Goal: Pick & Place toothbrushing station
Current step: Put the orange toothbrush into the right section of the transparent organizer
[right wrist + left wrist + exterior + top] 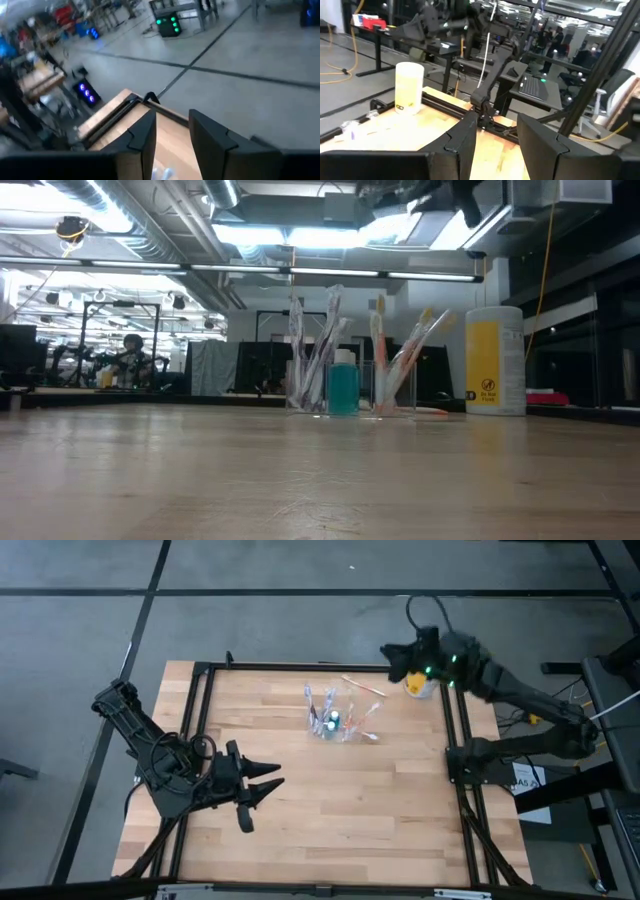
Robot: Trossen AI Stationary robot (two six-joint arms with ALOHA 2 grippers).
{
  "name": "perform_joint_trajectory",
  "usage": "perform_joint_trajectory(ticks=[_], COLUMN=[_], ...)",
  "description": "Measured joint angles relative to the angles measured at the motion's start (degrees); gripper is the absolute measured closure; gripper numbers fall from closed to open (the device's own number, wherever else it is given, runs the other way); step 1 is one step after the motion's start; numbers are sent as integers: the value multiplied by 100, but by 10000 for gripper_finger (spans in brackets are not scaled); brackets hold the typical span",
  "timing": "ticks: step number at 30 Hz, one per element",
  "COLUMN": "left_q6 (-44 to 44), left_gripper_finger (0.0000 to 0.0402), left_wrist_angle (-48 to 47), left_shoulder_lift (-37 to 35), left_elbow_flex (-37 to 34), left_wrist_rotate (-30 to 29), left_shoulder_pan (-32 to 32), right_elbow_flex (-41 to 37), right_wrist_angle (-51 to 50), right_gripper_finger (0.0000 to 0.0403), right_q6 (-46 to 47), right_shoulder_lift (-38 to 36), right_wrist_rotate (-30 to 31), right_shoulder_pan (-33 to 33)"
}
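since the toothbrushing station (338,722) is thin clear plastic, it looks light, slippery and top-heavy with brushes; grip a side wall low. it stands far-centre on the surface (330,810). the right tool (392,662) hovers open beyond it, the left tool (262,787) open, near-left.

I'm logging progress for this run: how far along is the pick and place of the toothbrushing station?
Nothing looks done: the toothbrushing station stands on the table, ungripped, near the yellow canister. In hand: the right gripper, open, hovers by the far edge near the canister. The left gripper waits open on the left. Grasping, lifting and placing remain.
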Motion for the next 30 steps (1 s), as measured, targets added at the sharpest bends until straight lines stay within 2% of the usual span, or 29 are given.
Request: perform_joint_trajectory(ticks=[7,13,19,23,30], left_q6=[197,203,191,154,23], left_gripper_finger=[265,265,265,265,265], left_wrist_angle=[13,58,82,81,107], left_shoulder_lift=[0,0,0,0,0], left_elbow_flex=[0,0,0,0,0], left_wrist_rotate=[-518,-1037,-1306,-1320,-1318], left_shoulder_pan=[17,93,298,483,653], right_elbow_flex=[2074,3641,4984,5502,5548], right_wrist_angle=[-1956,-3684,-4771,-5127,-5357], right_gripper_finger=[289,272,251,244,243], right_q6=[-1455,-2542,-3280,-3400,-3658], right_shoulder_lift=[1144,2496,3728,4375,5290], right_wrist_rotate=[-1424,-1979,-2059,-2243,-2303], right_shoulder_pan=[-1171,-1967,-2481,-2678,-2780])
